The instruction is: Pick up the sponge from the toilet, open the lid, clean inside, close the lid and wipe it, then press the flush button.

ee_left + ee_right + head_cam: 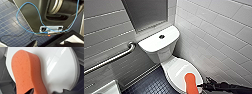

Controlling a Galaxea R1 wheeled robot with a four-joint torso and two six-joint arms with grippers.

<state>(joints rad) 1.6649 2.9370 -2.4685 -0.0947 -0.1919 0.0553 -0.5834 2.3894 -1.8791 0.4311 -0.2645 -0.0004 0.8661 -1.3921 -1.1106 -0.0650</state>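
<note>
The white toilet [159, 47] stands in the corner with its lid [175, 71] down. The orange sponge [191, 83] lies on the near end of the lid, and it looms large on the glossy lid [60, 72] as the sponge [25, 73] in the right wrist view. My right gripper [202, 85] reaches in from the right, just beside the sponge, open; its dark fingertips [62, 91] sit at the lid's edge, one close against the sponge. The round flush button [161, 36] sits on the tank top. My left gripper [50, 44] hangs open over the dark tiled floor, holding nothing.
A steel grab bar [111, 58] runs along the left wall. The corner of a white sink [107, 88] shows at the near left. White tiled wall [219, 37] closes in right of the toilet. Dark floor tiles [150, 85] lie left of the bowl.
</note>
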